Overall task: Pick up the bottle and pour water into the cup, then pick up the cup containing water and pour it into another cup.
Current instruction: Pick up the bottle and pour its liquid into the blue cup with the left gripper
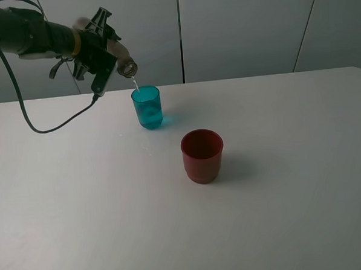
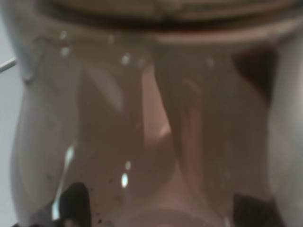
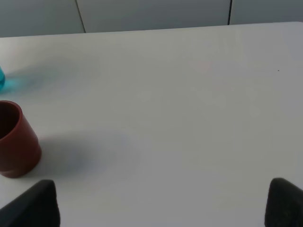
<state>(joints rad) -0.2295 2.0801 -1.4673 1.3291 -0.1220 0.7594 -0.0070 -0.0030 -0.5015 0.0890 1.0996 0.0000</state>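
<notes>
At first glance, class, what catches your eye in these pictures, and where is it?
The left gripper holds the smoky bottle tilted over the teal cup at the table's far side, left of centre, a thin stream of water falling into it. The dark red cup stands upright nearer the middle, apart from the teal one.

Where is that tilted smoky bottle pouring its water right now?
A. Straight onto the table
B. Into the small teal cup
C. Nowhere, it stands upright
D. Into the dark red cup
B: a thin stream of water runs from the mouth of the tilted translucent grey-brown plastic bottle into the small translucent teal plastic cup, while the wider dark red plastic cup stands apart from it.
</notes>
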